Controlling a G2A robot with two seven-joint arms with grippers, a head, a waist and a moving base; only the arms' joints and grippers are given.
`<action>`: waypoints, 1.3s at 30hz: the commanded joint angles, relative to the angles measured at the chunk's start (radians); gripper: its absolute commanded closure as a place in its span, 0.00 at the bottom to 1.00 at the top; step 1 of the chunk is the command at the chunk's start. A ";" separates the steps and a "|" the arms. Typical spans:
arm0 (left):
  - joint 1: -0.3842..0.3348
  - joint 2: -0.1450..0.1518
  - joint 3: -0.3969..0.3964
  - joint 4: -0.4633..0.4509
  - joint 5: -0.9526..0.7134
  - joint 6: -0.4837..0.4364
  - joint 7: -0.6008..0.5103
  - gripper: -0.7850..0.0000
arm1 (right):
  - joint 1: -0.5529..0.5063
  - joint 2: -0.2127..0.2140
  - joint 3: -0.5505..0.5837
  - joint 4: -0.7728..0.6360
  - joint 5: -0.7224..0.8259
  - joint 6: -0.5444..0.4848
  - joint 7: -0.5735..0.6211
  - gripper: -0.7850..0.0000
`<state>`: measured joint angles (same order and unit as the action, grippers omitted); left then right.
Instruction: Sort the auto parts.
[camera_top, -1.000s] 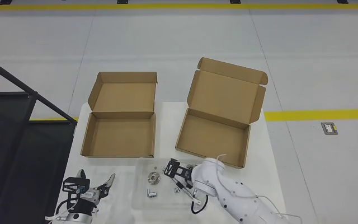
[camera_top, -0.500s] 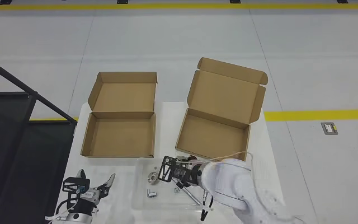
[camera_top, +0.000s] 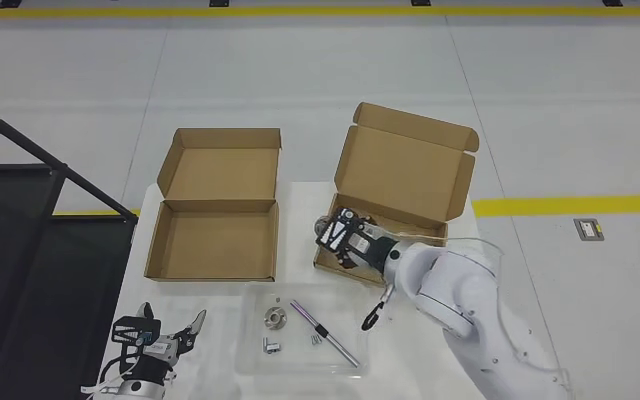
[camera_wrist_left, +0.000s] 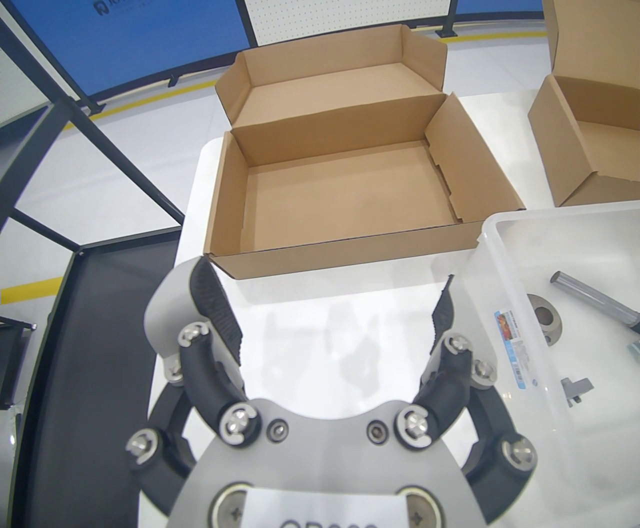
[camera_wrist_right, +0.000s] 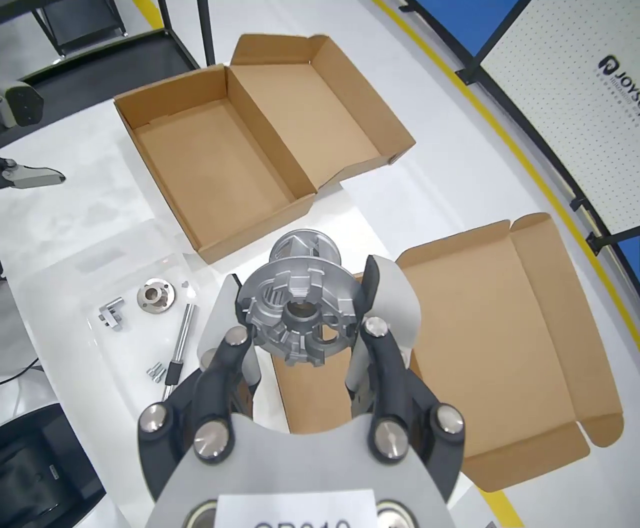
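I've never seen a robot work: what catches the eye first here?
The right gripper, shut on a ribbed metal casting, hangs over the edge of an open cardboard box. Nearby a clear tray holds a steel rod and smaller parts; the left gripper sits open beside it.

**Bright, even light**

The scene was lit brightly and evenly. Only soft, faint shading was cast inside the left cardboard box. Dim reflections were shown on the glossy white table. In the right wrist view, the yellow floor line was curved by lens distortion.
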<state>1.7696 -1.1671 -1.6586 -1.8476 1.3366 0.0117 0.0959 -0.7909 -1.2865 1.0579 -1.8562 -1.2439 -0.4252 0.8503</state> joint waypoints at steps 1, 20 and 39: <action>0.000 0.000 0.000 0.000 0.000 0.000 0.000 0.00 | -0.002 0.000 0.000 -0.013 -0.001 0.001 0.001 1.00; 0.000 0.000 0.000 0.000 0.000 0.000 0.000 0.00 | 0.220 -0.066 -0.088 0.448 0.128 0.361 -0.062 1.00; 0.000 0.000 0.000 0.000 0.000 0.000 0.000 0.00 | 0.557 -0.287 -0.430 1.214 0.134 0.404 -0.070 1.00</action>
<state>1.7696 -1.1671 -1.6586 -1.8476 1.3366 0.0117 0.0959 -0.2403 -1.5641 0.6371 -0.6634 -1.1090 -0.0186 0.7826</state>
